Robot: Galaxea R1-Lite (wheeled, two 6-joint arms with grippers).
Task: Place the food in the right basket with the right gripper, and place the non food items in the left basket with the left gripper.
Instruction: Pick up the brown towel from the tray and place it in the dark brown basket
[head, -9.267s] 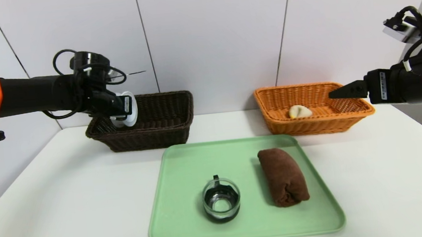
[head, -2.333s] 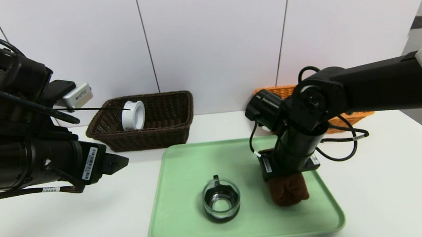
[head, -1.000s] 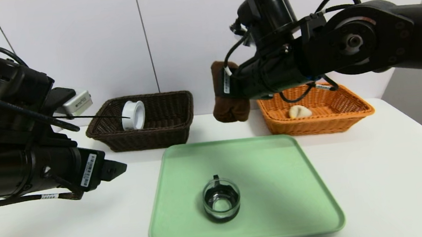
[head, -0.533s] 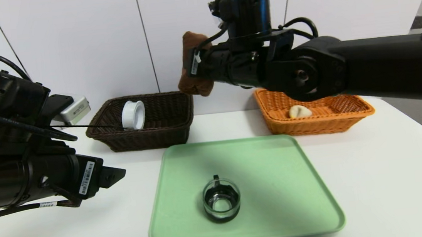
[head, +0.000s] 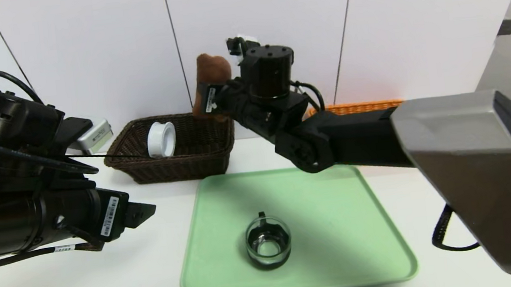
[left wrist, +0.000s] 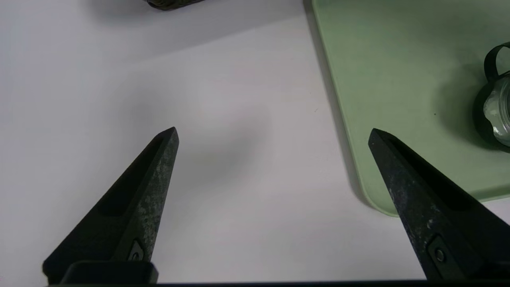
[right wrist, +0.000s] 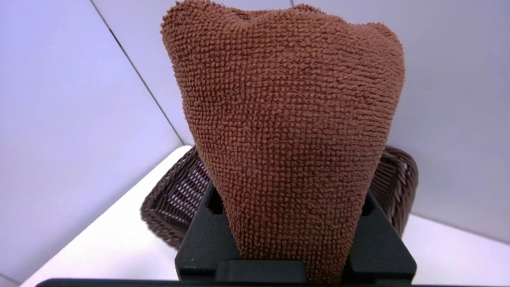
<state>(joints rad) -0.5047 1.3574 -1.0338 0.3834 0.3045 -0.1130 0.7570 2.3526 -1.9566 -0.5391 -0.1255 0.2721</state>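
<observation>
My right gripper is shut on a rolled brown towel and holds it in the air over the right end of the dark brown left basket. In the right wrist view the towel fills the space between the fingers, with the dark basket below and behind. A white ring lies in that basket. The orange right basket is mostly hidden behind my right arm, and any food in it is hidden. My left gripper hangs open and empty over the table, left of the tray.
A green tray lies at the table's middle with a glass cup on it. The left wrist view shows the tray and the cup off to one side. My right arm stretches across above the tray's far edge.
My right arm has swung the towel further left, from between the two baskets to above the dark basket's right end. The left arm has hardly moved.
</observation>
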